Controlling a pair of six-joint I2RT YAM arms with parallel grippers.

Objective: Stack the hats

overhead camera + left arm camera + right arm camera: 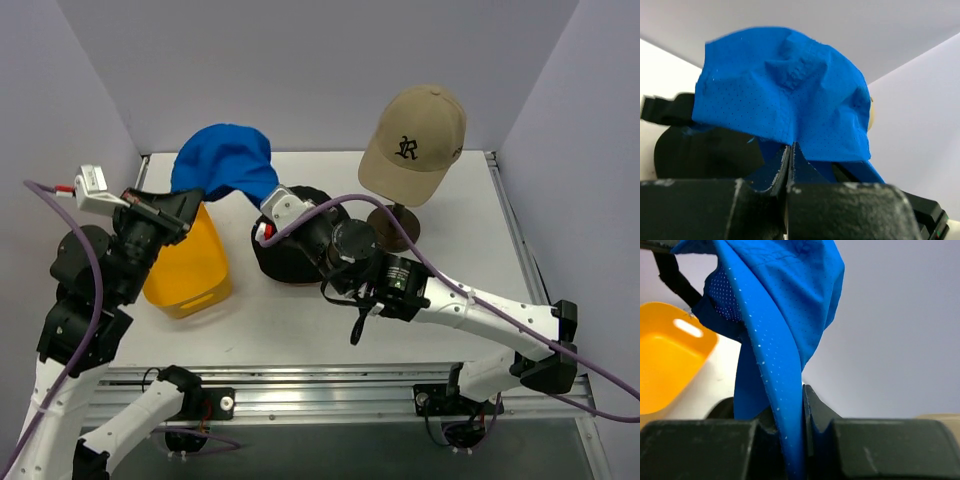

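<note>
A bright blue baseball cap (225, 158) hangs in the air above the back left of the table, held from both sides. My left gripper (197, 195) is shut on its fabric; in the left wrist view the jaws (790, 149) pinch a fold of the blue cap (780, 95). My right gripper (268, 200) is shut on the cap's brim, which runs down between the jaws (801, 392) below the blue cap (785, 295). A black bucket hat (290, 262) lies on the table under my right wrist, partly hidden. A tan baseball cap (415, 130) with a dark logo sits on a stand.
A yellow plastic tray (190, 275) stands at the left beneath my left gripper, also seen as the yellow tray (662, 360) in the right wrist view. The stand's dark round base (398, 228) sits right of the black hat. Walls close the back and sides.
</note>
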